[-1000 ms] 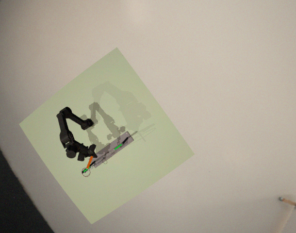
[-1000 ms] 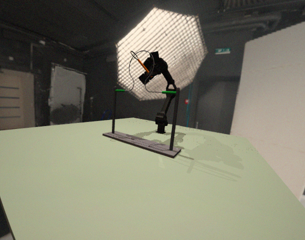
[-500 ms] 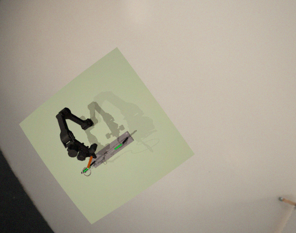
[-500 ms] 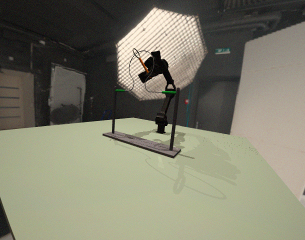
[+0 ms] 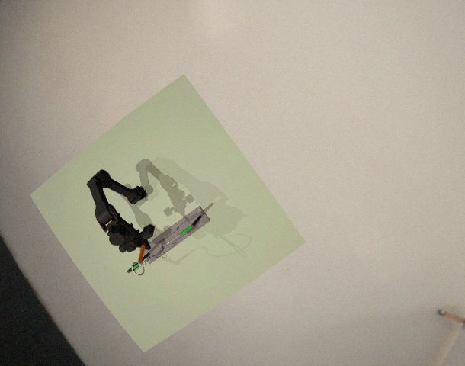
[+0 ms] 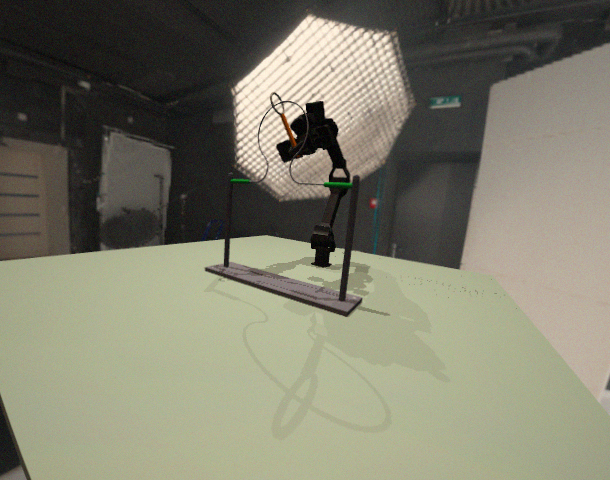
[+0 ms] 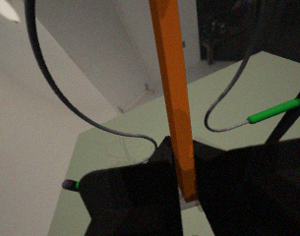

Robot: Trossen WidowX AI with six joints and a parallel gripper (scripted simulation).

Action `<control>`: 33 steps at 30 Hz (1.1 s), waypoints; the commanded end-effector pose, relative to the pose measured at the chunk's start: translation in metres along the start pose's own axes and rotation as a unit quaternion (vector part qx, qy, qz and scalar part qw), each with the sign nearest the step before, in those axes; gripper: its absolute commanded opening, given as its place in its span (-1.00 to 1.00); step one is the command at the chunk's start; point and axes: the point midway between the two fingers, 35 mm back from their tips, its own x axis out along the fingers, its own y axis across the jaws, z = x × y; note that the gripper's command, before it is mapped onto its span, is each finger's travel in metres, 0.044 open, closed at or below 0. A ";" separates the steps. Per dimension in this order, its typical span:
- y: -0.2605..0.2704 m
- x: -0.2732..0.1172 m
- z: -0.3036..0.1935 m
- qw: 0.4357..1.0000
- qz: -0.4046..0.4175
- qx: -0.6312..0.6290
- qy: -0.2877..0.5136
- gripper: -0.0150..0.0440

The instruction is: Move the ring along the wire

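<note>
While you look at the exterior view, you find the arm [image 6: 330, 170] in the middle of the frame, standing behind the wire stand and reaching up toward the upper middle, in front of the bright octagonal lamp [image 6: 323, 103]. Your gripper [image 6: 295, 147] is closed on the orange handle [image 6: 288, 130], near its lower end. The handle rises tilted toward the upper left, and the ring [image 6: 277, 103] sits at its top, high above both posts. The thin grey wire [image 6: 264, 136] makes a tall loop there and seems to pass through the ring, but you cannot tell from this view whether they touch.

Lower in the same frame, the left post [image 6: 227, 222] and the right post [image 6: 349, 240] stand upright on the dark base [image 6: 284, 286], each with a green part of the wire at its top: one at the left [image 6: 240, 180], one at the right [image 6: 338, 184]. The ring hangs on neither of them.

At the wrist view, the handle [image 7: 176, 93] goes up the centre of the frame between the two dark fingers, which press it at the lower middle. A green part [image 7: 275, 111] shows at the right edge, and the grey wire [image 7: 66, 98] curves across the upper left.

From the top view, the ring [image 5: 139, 270] appears at the lower left end of the stand, over the pale green table [image 5: 209, 137].
</note>
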 end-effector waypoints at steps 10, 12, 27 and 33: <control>-0.006 0.001 0.000 0.997 -0.042 -0.069 -0.008 -1.00; -0.007 0.001 0.000 0.996 -0.048 -0.080 -0.009 -1.00; -0.013 0.001 0.001 0.982 -0.095 -0.159 -0.020 -1.00; -0.015 0.001 0.002 0.975 -0.113 -0.191 -0.025 -1.00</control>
